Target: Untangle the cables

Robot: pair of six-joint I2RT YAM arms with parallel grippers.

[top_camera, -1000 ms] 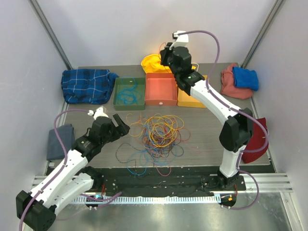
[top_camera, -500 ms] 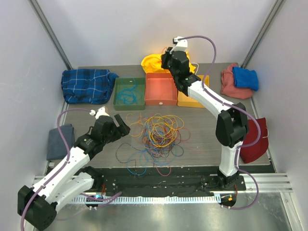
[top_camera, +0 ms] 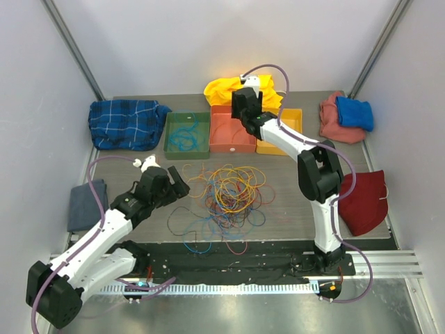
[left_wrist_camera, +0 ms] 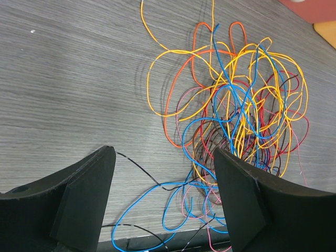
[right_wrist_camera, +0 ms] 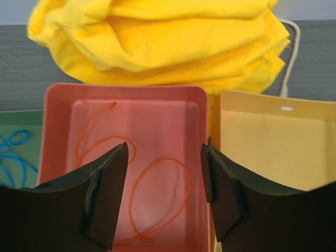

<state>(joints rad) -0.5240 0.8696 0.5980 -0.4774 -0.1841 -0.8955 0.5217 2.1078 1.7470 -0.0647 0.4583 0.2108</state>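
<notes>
A tangle of thin cables (top_camera: 226,191) in orange, yellow, blue, red and purple lies mid-table; the left wrist view shows the same tangle (left_wrist_camera: 241,110). My left gripper (top_camera: 179,182) hovers at the tangle's left edge, open and empty (left_wrist_camera: 164,173), with a blue loop (left_wrist_camera: 157,210) and a black strand under its jaws. My right gripper (top_camera: 240,118) is open above the salmon tray (top_camera: 232,145), where an orange cable (right_wrist_camera: 157,194) lies loose on the tray floor (right_wrist_camera: 152,121). A blue cable (top_camera: 185,133) lies in the green tray (top_camera: 169,146).
A yellow tray (top_camera: 293,117) stands right of the salmon one, with a yellow cloth (top_camera: 222,88) behind. A blue plaid cloth (top_camera: 125,122) lies at back left, a grey cloth (top_camera: 87,202) at left, red and blue cloths (top_camera: 345,115) at back right, a dark red cloth (top_camera: 365,202) at right.
My right gripper has come down over the salmon tray and opened from shut; an orange cable now lies in that tray. The left gripper has barely shifted.
</notes>
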